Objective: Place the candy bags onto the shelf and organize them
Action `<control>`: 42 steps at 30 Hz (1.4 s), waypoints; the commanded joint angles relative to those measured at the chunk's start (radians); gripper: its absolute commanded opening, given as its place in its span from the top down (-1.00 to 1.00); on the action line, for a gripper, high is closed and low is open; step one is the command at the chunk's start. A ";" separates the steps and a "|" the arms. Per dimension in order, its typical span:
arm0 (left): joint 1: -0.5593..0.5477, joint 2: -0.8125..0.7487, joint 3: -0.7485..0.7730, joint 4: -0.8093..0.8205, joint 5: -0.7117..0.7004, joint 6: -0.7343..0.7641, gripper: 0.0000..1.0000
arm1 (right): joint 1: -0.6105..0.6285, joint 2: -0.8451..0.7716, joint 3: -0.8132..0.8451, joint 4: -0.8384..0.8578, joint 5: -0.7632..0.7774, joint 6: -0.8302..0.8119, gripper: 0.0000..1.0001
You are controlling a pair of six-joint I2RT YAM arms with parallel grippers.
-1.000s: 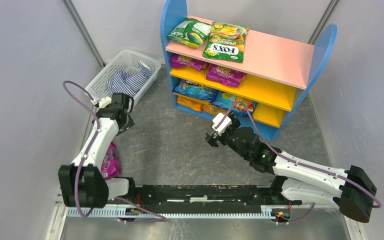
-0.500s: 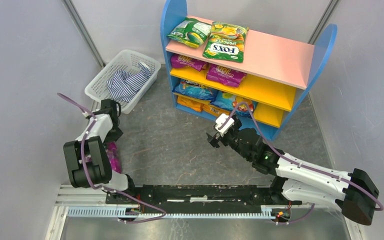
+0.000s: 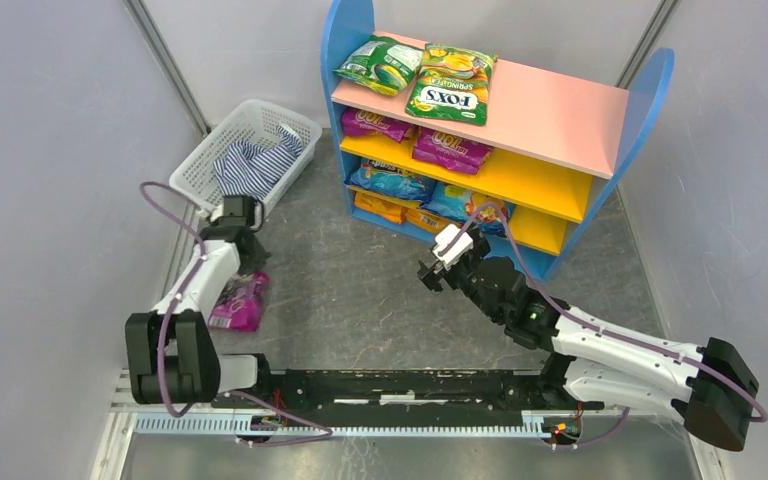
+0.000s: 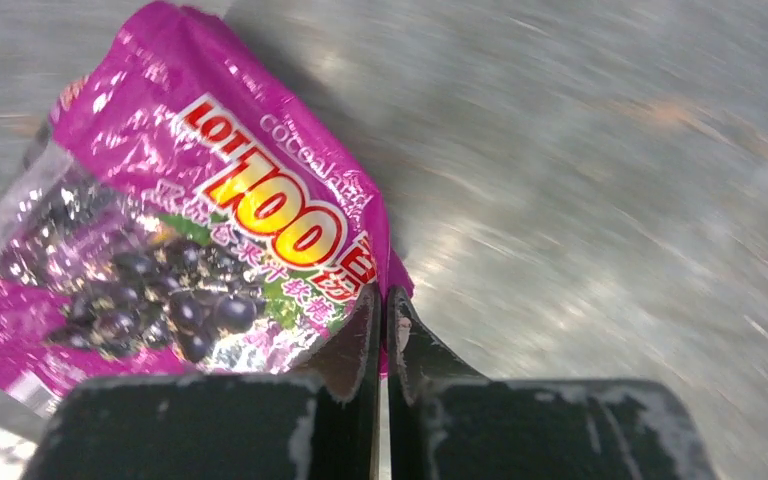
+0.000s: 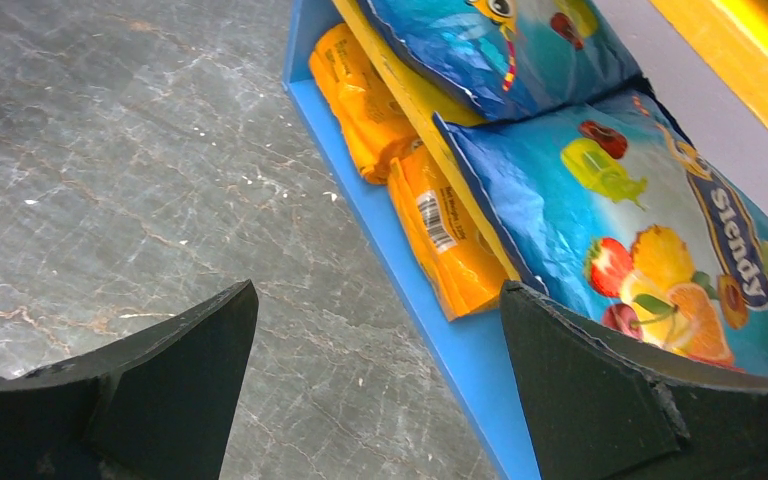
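A purple candy bag [image 4: 190, 240] with "100" lettering hangs by one corner, and my left gripper [image 4: 384, 300] is shut on that corner. From above, that purple bag [image 3: 240, 303] is low over the grey floor at the left, under my left gripper [image 3: 244, 278]. The shelf [image 3: 560, 110] stands at the back. It carries a green bag [image 3: 380, 62] and a FOX'S bag [image 3: 450, 85] on top, and purple bags [image 3: 450, 148] on the yellow board. My right gripper [image 5: 380, 300] is open and empty in front of the shelf's blue base [image 5: 460, 340], beside orange bags [image 5: 450, 240].
A white mesh basket [image 3: 200, 165] holding a striped cloth [image 3: 255, 165] stands left of the shelf, just behind my left arm. Blue bags [image 5: 640, 230] fill the lower tier. Grey walls close in on both sides. The arms' base rail runs along the near edge.
My left gripper has shut on the purple bag's corner. It has pulled the bag out to the right from near the left wall. The right arm has barely moved.
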 commanded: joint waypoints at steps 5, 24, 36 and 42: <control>-0.471 -0.069 -0.031 0.179 0.111 -0.359 0.96 | 0.003 -0.067 -0.036 0.059 0.112 0.033 -0.96; -1.222 -0.047 -0.100 0.256 -0.014 -0.418 0.46 | 0.002 -0.112 -0.035 -0.113 0.080 0.098 -0.96; -1.220 -0.557 -0.218 0.054 -0.206 -0.647 -1.00 | 0.002 0.081 0.050 -0.169 -0.272 0.169 -0.96; -1.192 -0.521 -0.159 -0.165 -0.454 -0.776 -1.00 | 0.002 0.203 0.070 -0.101 -0.422 0.289 -0.96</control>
